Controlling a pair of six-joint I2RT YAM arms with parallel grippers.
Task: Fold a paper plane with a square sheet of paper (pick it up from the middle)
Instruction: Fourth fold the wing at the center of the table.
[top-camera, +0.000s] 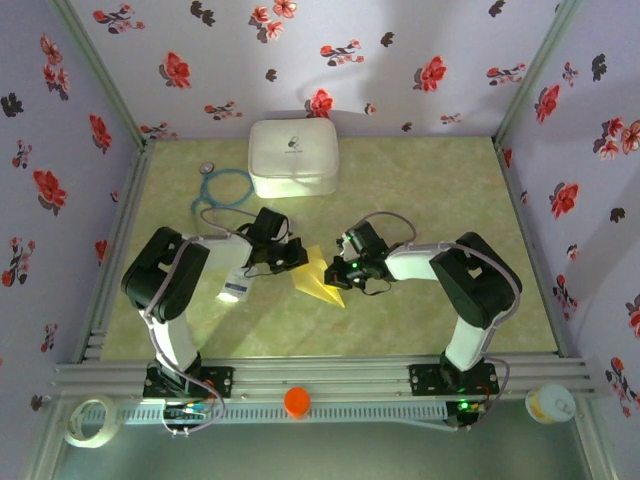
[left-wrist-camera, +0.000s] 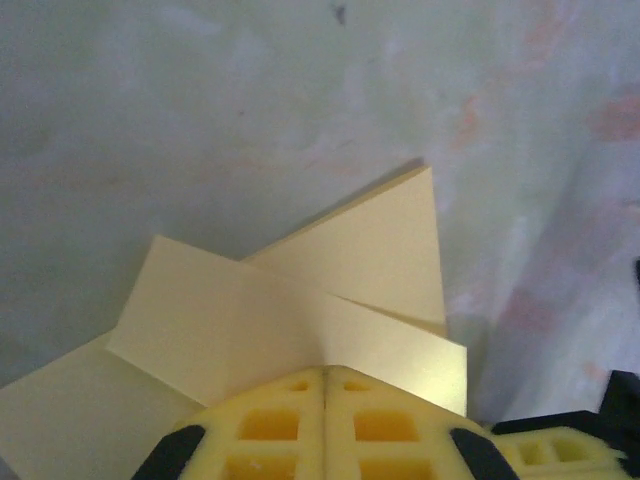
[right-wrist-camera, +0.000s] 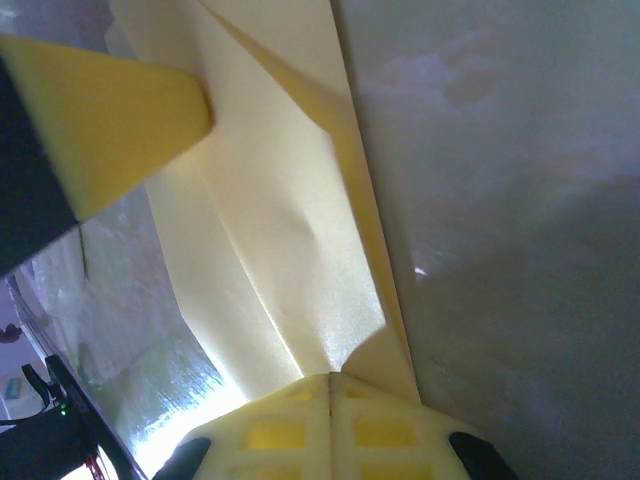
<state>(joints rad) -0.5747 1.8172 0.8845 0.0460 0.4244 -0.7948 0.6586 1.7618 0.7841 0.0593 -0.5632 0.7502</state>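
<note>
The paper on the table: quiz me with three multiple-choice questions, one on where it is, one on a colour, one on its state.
1. Where is the paper?
A. between the left gripper and the right gripper
B. in the back left corner
C. at the table's near edge

2. What colour is the stethoscope tubing beside the case?
A. red
B. teal
C. black

3. What state is the paper in?
A. flat, unfolded
B. crumpled into a ball
C. folded, with overlapping flaps

Answers:
1 A, the top view shows it mid-table with a gripper at each side.
2 B, the looped tube is teal.
3 C, both wrist views show creases and layered flaps.
</note>
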